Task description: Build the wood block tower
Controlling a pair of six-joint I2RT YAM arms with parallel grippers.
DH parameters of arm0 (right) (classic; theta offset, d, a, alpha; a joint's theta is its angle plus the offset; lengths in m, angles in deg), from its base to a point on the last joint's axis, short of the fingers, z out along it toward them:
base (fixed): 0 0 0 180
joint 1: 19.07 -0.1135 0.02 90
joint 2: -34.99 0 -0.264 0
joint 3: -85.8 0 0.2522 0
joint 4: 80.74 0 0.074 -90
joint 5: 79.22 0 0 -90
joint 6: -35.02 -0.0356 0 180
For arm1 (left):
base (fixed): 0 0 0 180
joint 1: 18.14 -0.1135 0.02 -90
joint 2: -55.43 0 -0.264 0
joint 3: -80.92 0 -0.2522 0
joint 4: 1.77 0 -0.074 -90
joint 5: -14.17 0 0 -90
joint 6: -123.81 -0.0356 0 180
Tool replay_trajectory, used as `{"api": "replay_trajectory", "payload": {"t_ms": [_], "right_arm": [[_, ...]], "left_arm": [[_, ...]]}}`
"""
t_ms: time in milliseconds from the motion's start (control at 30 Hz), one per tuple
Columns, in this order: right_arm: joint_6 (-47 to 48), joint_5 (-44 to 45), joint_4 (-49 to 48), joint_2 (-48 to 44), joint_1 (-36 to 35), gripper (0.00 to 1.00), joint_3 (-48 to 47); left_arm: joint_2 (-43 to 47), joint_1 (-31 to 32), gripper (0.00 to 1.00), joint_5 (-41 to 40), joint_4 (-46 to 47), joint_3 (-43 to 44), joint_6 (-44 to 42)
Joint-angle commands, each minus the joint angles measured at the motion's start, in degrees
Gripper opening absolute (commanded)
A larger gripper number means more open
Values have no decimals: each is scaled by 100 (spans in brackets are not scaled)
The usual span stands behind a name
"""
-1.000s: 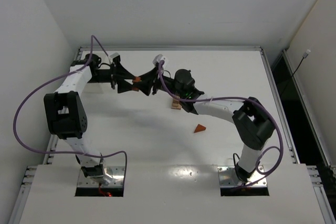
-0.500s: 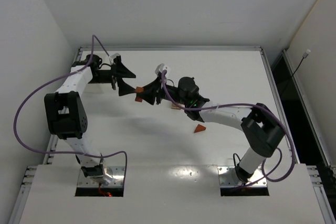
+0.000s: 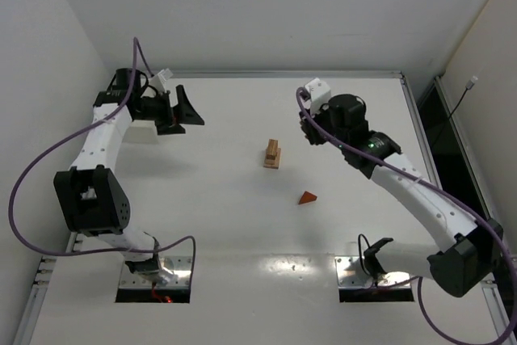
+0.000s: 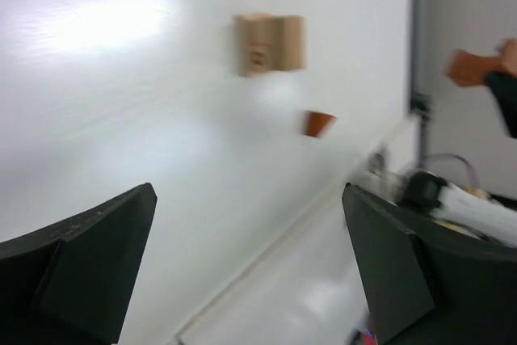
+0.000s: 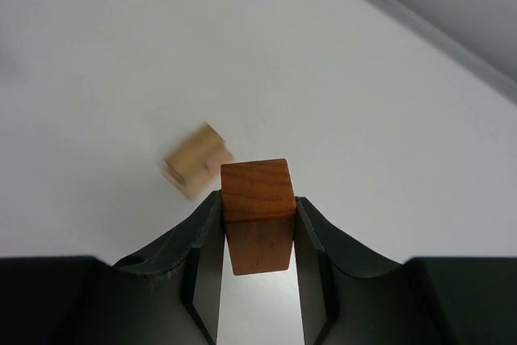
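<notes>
The wood block tower (image 3: 272, 153) stands as a short pale stack on the tabletop (image 3: 242, 216), between my two end effectors and apart from both. My right end effector (image 5: 257, 209) clamps a reddish-brown block (image 5: 255, 190) squarely between its fingers with the front face clear, which I judge suits setting it flat on the stack. The tower sits ahead of those fingertips, a little to their left. The triangular wedge (image 3: 307, 197) lies loose nearby. My left end effector (image 3: 191, 109) hangs spread wide, holding nothing, the tower well ahead of it.
</notes>
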Motion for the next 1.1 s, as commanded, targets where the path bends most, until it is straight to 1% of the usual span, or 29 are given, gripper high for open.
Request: {"api": "replay_trajectory", "payload": {"t_ms": [0,33,67,100,133,167,200,233,267,300,400,433,500,533,600,633,667,700,800,833,933,1067], "right_arm": [[130,639,2139,-74,503,0,-264],[129,577,2489,-74,635,0,-264],[16,577,2623,-74,750,0,-177],[-63,577,2738,-74,1003,0,-176],[-151,577,2800,-74,1136,0,-89],[-335,516,2905,-13,1268,0,-27],[-450,298,2967,92,1556,0,-27],[-555,113,3028,206,1733,0,-27],[-809,-54,3116,338,1892,0,-27],[-942,-326,3117,609,2163,0,-27],[-1354,-757,3056,1076,2498,0,-158],[-1452,-829,3055,1426,2552,0,-324],[-1698,-1013,3003,1805,2666,0,-474],[-1699,-1014,3003,2190,2667,0,-675],[-1752,-1014,3003,2570,2667,0,-922],[-1752,-1014,3003,2755,2667,0,-1210],[-1752,-1066,3003,3122,2667,0,-1344],[-1752,-1067,3003,3300,2667,0,-1467],[-1752,-1067,3003,3739,2720,0,-1924],[-1682,-1067,3003,3984,2720,0,-1986],[-1568,-883,3003,4337,2720,0,-2127],[-1497,-619,2950,4549,2772,0,-2338]], "left_arm": [[316,-122,100,-1949,370,-217,-307],[448,-123,100,-2117,701,-375,-308],[832,-123,100,-2249,983,-577,-142],[1018,-123,100,-2486,1247,-901,-141],[1177,77,100,-2706,1554,-983,-89],[1283,201,100,-2908,1618,-984,-88],[1336,341,100,-3110,1618,-984,-219],[1337,491,100,-3565,1549,-923,-220],[1337,692,100,-3691,1487,-870,-220],[1337,694,100,-3744,1487,-869,-220],[1504,747,100,-3798,1618,-1071,-289],[1556,747,100,-3954,1618,-1071,-290],[1556,747,100,-4009,1557,-1142,-290],[1626,747,100,-4009,1557,-1255,-290],[1767,747,100,-4088,1557,-1378,-150],[1828,747,100,-4183,1557,-1440,-19],[1829,747,100,-4184,1557,-1519,-18],[1881,747,100,-4184,1557,-1520,-18],[1934,747,100,-4184,1487,-1581,-70],[1987,747,100,-4184,1487,-1529,-140],[1987,747,100,-4132,1487,-1528,-194],[2101,694,100,-4184,1539,-1782,-246]]}}
